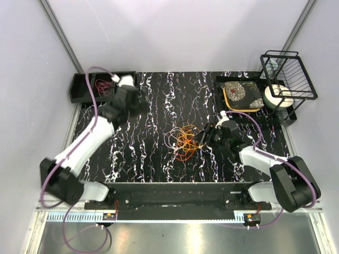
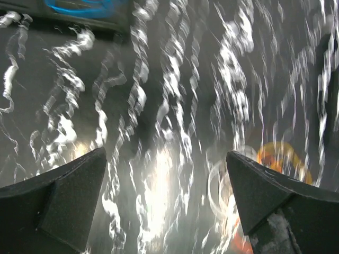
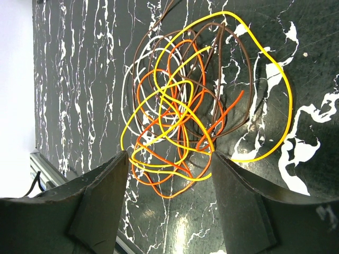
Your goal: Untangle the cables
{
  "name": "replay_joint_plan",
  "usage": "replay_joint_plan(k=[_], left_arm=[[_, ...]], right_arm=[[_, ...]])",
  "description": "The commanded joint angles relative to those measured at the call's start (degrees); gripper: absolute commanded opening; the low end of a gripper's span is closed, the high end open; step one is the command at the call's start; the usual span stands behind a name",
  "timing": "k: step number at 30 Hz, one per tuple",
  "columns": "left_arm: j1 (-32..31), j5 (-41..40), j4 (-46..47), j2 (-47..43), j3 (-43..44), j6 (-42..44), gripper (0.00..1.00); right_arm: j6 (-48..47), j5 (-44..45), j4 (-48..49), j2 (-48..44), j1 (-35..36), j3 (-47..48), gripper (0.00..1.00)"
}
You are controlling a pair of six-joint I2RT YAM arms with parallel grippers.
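Note:
The cables (image 1: 183, 140) lie as one tangle of thin orange, yellow, brown and whitish loops in the middle of the black marbled table. My right gripper (image 1: 204, 136) is open just right of the tangle. In the right wrist view the tangle (image 3: 180, 106) fills the centre, and its lowest yellow and orange loops reach between my open right gripper's (image 3: 168, 161) fingertips. My left gripper (image 1: 142, 103) is open and empty, above the table to the back left of the tangle. The left wrist view is blurred: that gripper (image 2: 167, 161) is wide open, and the tangle (image 2: 275, 156) peeks out by the right finger.
A black tray (image 1: 79, 87) at the back left holds red cable loops (image 1: 101, 85); a blue loop (image 2: 79, 6) shows in the left wrist view. At the back right stand a tray with a flowered pad (image 1: 242, 95), a black wire rack (image 1: 288, 74) and a white roll (image 1: 278, 98).

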Motion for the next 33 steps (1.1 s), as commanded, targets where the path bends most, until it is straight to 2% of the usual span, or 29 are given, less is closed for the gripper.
replay_joint_plan(k=[1, 2, 5, 6, 9, 12, 14, 20, 33], left_arm=[[-7.79, -11.51, -1.49, -10.43, -7.26, 2.36, 0.99], [-7.10, -12.04, 0.00, -13.06, -12.33, -3.31, 0.99], [-1.74, 6.08, 1.76, -13.79, -17.46, -4.78, 0.99], [-4.78, 6.41, 1.25, -13.70, -18.00, -5.82, 0.99], [-11.30, -3.22, 1.25, -16.16, -21.95, -9.25, 0.99], [-13.24, -3.17, 1.78, -15.90, -24.33, -11.01, 0.94], [-14.91, -3.51, 1.69, -13.53, -24.42, -11.19, 0.85], [-20.62, -4.14, 4.32, -5.10, -22.93, -13.64, 0.74], [-24.14, -1.94, 12.14, 13.18, -16.16, -14.00, 0.63]], right_arm=[[0.17, -0.21, 1.93, -2.01, 0.24, -0.11, 0.69], [0.26, -0.13, 1.92, -2.01, 0.24, -0.11, 0.69], [0.35, 0.31, 1.31, -2.63, 0.16, -0.11, 0.69], [0.44, 0.66, 0.79, -3.06, 0.24, -0.11, 0.69], [0.61, 1.45, 0.08, -4.55, 0.24, -0.55, 0.69], [0.79, 1.89, -0.80, -5.18, 0.24, -0.64, 0.69], [0.70, 1.98, -1.15, -5.00, 0.24, -0.38, 0.69], [0.70, 2.25, -1.50, -4.04, 0.24, 0.06, 0.68], [0.52, 2.51, -2.29, -2.28, 0.24, 1.29, 0.68]])
